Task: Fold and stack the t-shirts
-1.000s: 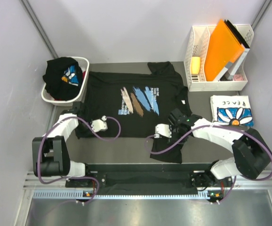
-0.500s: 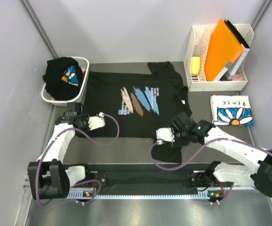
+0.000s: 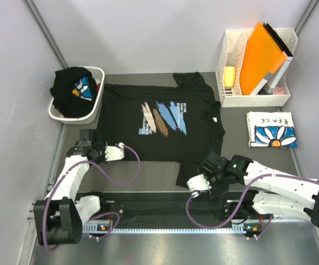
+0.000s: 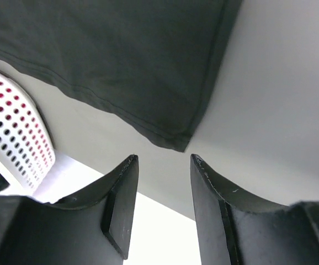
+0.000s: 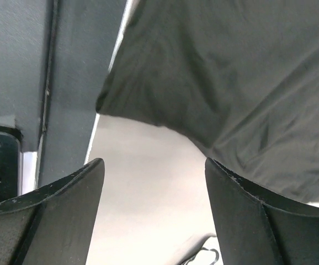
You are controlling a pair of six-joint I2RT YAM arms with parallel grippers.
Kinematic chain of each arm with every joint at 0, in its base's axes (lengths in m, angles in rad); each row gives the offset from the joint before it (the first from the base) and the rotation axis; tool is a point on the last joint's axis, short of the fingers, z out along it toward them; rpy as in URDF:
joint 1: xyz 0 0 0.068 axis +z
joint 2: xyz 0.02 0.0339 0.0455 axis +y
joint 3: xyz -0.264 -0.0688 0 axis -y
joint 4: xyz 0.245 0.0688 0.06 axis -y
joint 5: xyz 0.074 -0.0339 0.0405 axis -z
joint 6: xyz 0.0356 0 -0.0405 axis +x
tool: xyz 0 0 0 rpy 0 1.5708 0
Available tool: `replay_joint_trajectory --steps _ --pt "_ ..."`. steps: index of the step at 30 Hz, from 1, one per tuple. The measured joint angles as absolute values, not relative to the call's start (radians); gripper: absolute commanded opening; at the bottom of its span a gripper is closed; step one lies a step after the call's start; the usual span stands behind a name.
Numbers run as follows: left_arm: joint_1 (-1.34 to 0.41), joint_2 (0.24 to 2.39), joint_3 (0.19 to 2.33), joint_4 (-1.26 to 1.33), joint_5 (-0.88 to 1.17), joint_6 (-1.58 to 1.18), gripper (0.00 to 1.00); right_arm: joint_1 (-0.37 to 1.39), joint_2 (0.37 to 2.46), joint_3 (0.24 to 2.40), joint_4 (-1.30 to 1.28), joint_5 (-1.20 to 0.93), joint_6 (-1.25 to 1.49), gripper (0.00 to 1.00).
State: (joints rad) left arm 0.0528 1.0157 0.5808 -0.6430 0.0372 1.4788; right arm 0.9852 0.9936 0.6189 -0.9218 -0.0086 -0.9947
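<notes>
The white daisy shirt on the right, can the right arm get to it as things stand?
Probably yes. The white daisy shirt lies flat with nothing on it, only bare table lies between it and the right arm, and that arm's fingers are open and empty.

I work in a robotics lab cell: bare grey walls (image 3: 148,33) enclose my bench (image 3: 154,175), and a metal rail (image 3: 165,227) anchors my cabled arms (image 3: 281,180).

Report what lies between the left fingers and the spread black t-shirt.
Only bare table between left fingers and spread black t-shirt, shown in left wrist view.
</notes>
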Motion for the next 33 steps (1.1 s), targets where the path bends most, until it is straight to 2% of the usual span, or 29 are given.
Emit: replay_joint_trajectory --steps 14,24,29,31,33 --pt "0.053 1.195 0.730 -0.568 0.065 1.489 0.48 1.142 1.043 0.616 -0.900 -0.088 -0.950 0.65" --pt "0.053 1.229 0.803 -0.560 0.059 1.490 0.48 1.182 1.141 0.556 -0.799 -0.102 -0.929 0.59" --pt "0.053 1.206 0.803 -0.561 0.059 1.491 0.48 1.183 1.149 0.536 -0.738 -0.080 -0.914 0.52" --pt "0.053 1.192 0.802 -0.561 0.060 1.491 0.48 1.183 1.149 0.522 -0.707 -0.063 -0.913 0.45" --pt "0.053 1.180 0.800 -0.561 0.060 1.491 0.48 1.183 1.144 0.515 -0.685 -0.048 -0.913 0.46"
